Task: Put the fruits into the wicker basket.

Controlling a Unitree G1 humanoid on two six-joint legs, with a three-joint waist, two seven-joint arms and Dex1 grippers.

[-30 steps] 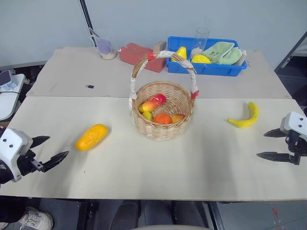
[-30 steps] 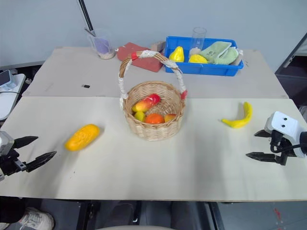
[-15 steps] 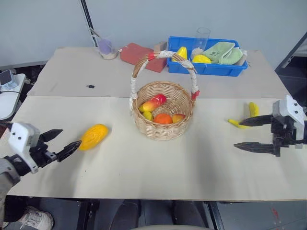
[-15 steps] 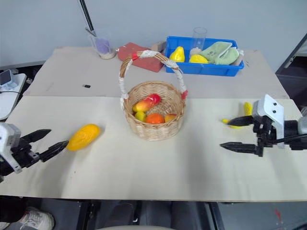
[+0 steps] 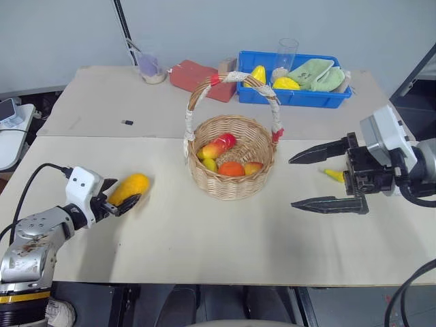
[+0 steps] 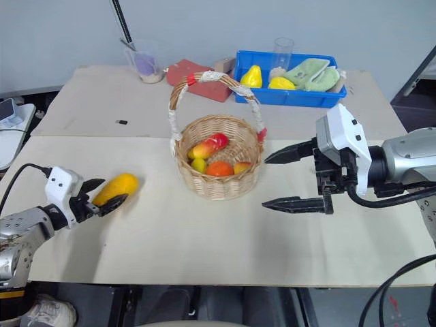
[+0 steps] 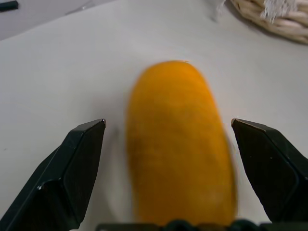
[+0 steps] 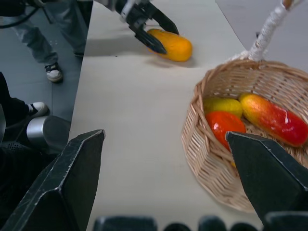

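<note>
The wicker basket (image 5: 231, 155) stands mid-counter (image 5: 204, 238) with small fruits inside. To the basket's left, well apart from it, the mango-like fruit (image 5: 129, 189) lies on the counter; the left tool (image 5: 117, 195) has its fingers spread apart on either side of the fruit's near end, not clamped. To the basket's right, the right tool (image 5: 310, 177) hovers with its fingers wide apart, pointing at the basket and holding nothing. Beyond that tool, the banana (image 5: 333, 175) shows just its tip.

head cams: high, angled down over worktop (image 5: 225, 245) | left wrist: super close on mango (image 7: 178, 144) | right wrist: faces basket (image 8: 240, 144), mango too
</note>
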